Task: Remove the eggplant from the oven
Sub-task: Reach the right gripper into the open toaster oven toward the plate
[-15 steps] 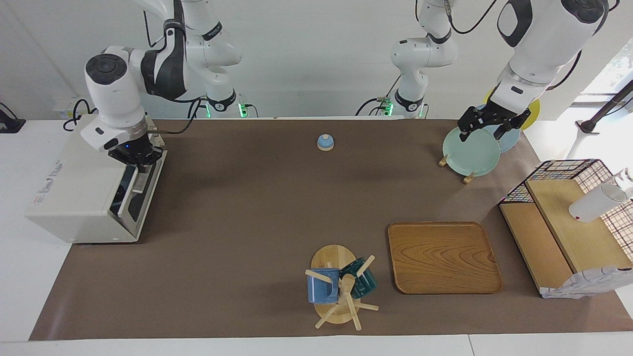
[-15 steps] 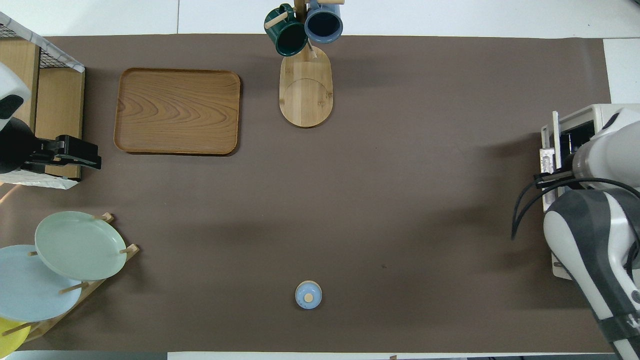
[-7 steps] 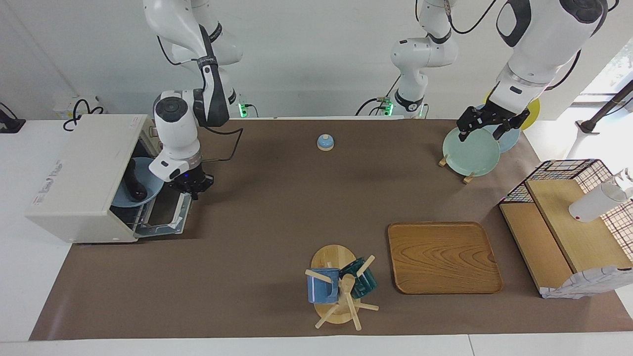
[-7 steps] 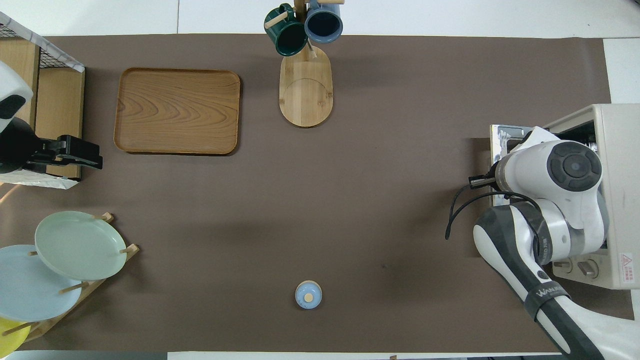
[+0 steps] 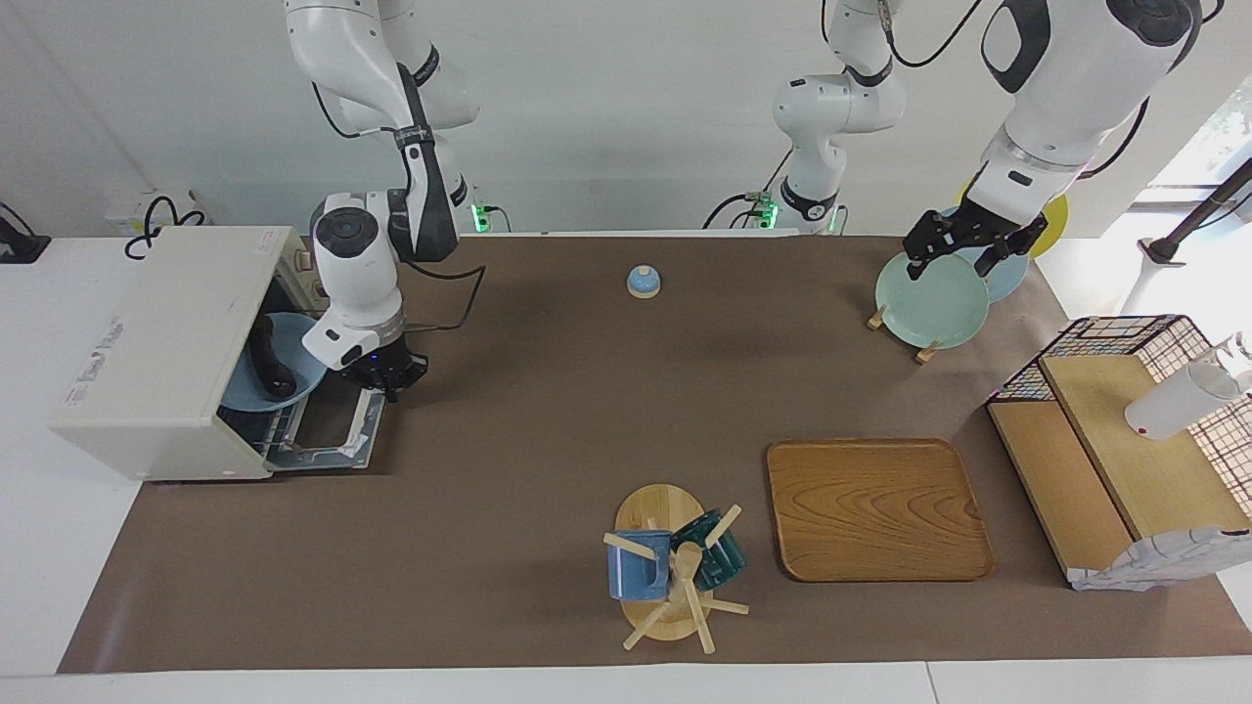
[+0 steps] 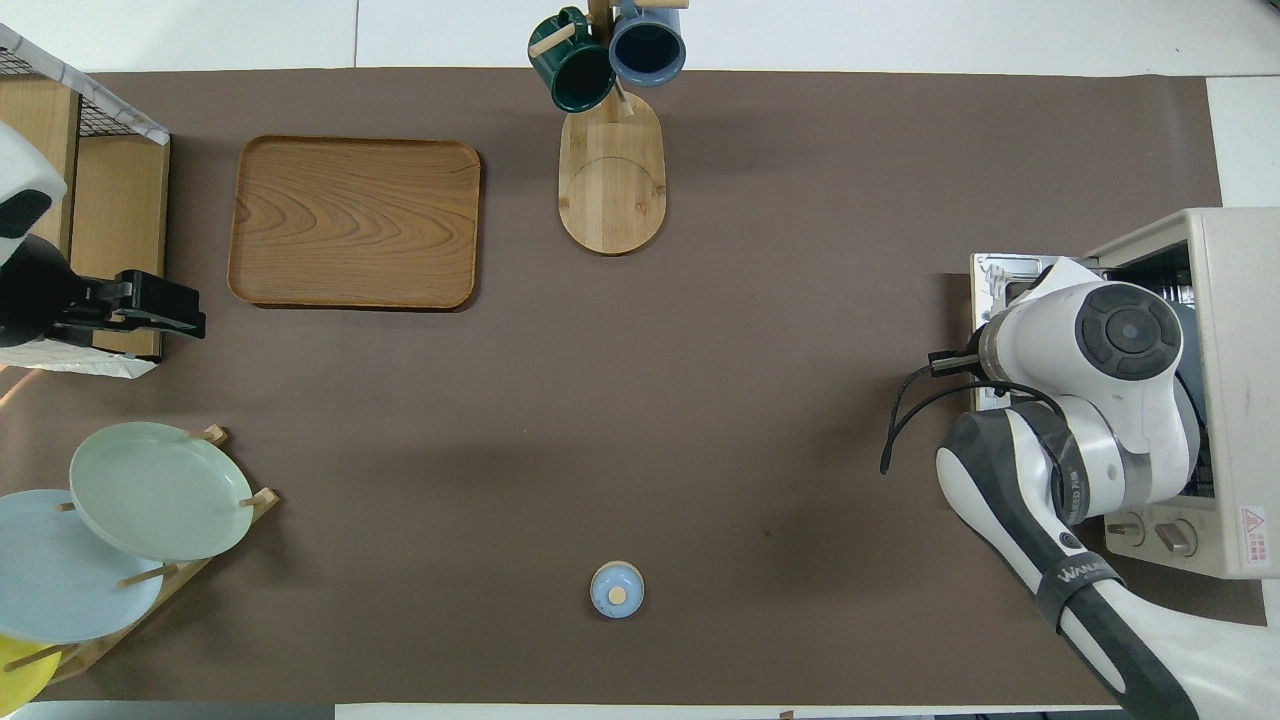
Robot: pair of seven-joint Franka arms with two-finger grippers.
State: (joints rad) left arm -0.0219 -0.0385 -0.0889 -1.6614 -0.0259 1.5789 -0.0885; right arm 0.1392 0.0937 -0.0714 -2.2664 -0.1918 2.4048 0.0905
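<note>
The eggplant is seen lying crosswise in the opened oven, beside the clenched, empty right gripper; the left gripper is spread wide.

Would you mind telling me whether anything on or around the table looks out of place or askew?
Nothing looks spilled or damaged. A white bottle stands upright on the wooden shelf at the left arm's end. The oven door hangs open, with the eggplant on a blue plate inside.
</note>
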